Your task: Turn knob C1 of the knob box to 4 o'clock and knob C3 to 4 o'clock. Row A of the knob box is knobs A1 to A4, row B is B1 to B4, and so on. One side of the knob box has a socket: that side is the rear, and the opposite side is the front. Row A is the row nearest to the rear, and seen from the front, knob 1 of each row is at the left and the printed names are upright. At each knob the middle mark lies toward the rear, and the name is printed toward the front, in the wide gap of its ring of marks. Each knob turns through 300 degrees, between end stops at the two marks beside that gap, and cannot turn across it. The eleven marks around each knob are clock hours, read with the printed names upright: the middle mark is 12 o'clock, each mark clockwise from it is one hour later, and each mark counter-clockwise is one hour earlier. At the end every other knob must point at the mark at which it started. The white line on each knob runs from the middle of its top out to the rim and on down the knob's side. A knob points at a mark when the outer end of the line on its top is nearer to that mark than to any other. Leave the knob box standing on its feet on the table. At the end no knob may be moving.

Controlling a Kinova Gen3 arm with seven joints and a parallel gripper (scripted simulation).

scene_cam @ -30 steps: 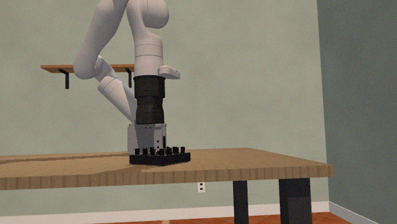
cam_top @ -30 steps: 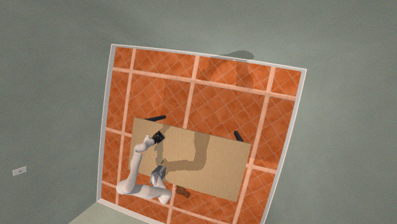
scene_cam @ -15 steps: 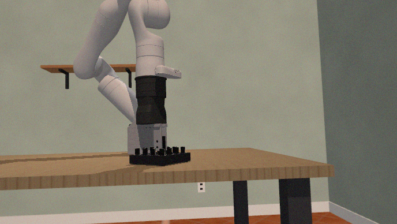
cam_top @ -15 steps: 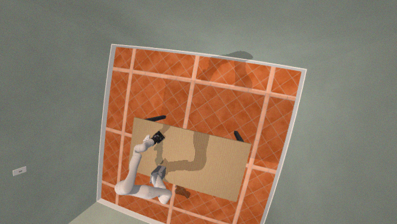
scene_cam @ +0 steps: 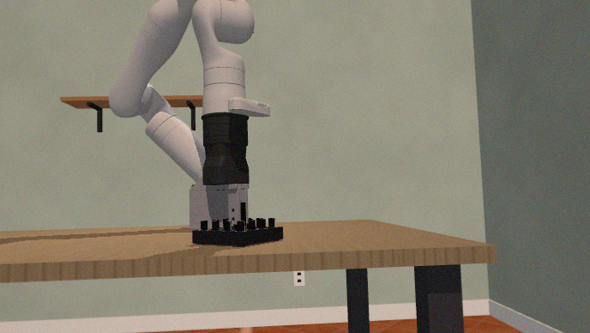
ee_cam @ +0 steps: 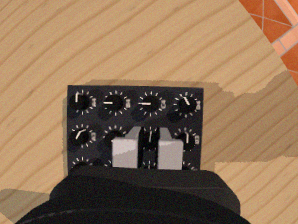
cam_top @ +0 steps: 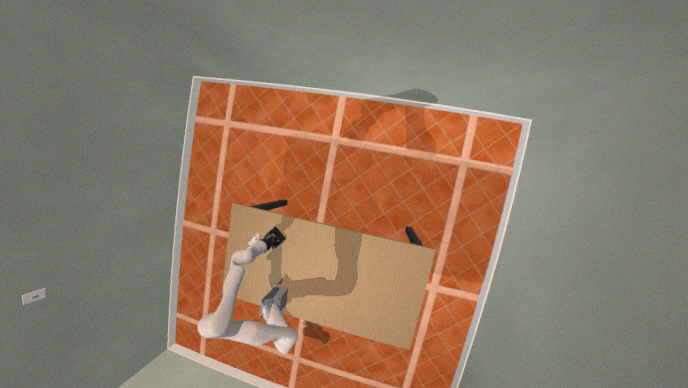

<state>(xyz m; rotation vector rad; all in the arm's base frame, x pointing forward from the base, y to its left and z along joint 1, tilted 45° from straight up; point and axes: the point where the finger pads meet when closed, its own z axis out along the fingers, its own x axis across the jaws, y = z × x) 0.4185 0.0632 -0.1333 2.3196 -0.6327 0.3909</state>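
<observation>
I have the black knob box [cam_top: 281,237] [scene_cam: 263,235] [ee_cam: 73,120] standing on the wooden desk [cam_top: 380,290] [scene_cam: 364,254] [ee_cam: 150,40], close to the upper-left corner of the desktop as the top view shows it, just inside the long upper edge. My Kinova arm [cam_top: 230,295] [scene_cam: 224,77] reaches over from its grey mount [cam_top: 274,300] [scene_cam: 198,206] by the long lower edge, with the wrist upright above the box.

The two-finger gripper [cam_top: 273,238] [scene_cam: 238,224] [ee_cam: 149,141] points down, and from the wrist camera its fingers look closed against opposite sides of knob C3 [ee_cam: 150,137], one on the row B side and one on the row D side. Its white line lies nearest the 3 o'clock mark, tipped a little toward 4. Knob C1 is out of my sight behind the gripper body.

Along the column farthest from the gripper body, knob A4 [ee_cam: 80,103] points at 3 o'clock, knob B4 [ee_cam: 115,103] and knob C4 [ee_cam: 149,104] at 12, and knob D4 [ee_cam: 187,104] near 2. Knob D3 [ee_cam: 187,139] reads about 3.

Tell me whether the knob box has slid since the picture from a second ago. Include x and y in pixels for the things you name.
No. In the exterior view, the knob box [cam_top: 281,236] [scene_cam: 219,239] [ee_cam: 133,119] sits at the same spot against the table's [cam_top: 385,295] [scene_cam: 364,256] [ee_cam: 40,45] front edge, with no visible shift.
</observation>
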